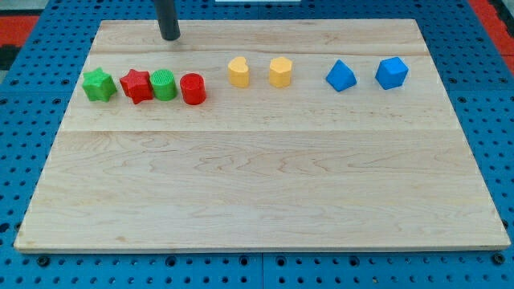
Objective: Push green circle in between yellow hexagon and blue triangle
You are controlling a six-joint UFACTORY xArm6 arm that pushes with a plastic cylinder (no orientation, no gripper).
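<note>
Tool: the arm ends in a plain dark rod with no jaws, so nothing on it can spread or pinch; the tip (169,38) rests on the desk (257,185) near the view's top edge, left of centre. It touches no block. It stands above the left cluster, roughly over the green circle (164,84) and apart from it.

Blocks lie in one row across the upper part of the desk. From the view's left: green star (99,85), red star (136,85), green circle, red cylinder (193,89). The red star and green circle look touching; the red cylinder sits just beside the circle.

Further to the view's right, a yellow heart-like block (238,71), then the yellow hexagon (280,71), near each other but apart. Then the blue triangle (340,76) and a blue cube-like block (392,72), also apart.

The gap between yellow hexagon and blue triangle holds only bare wood. The green circle is well apart from it, with the red cylinder and both yellow blocks between.
</note>
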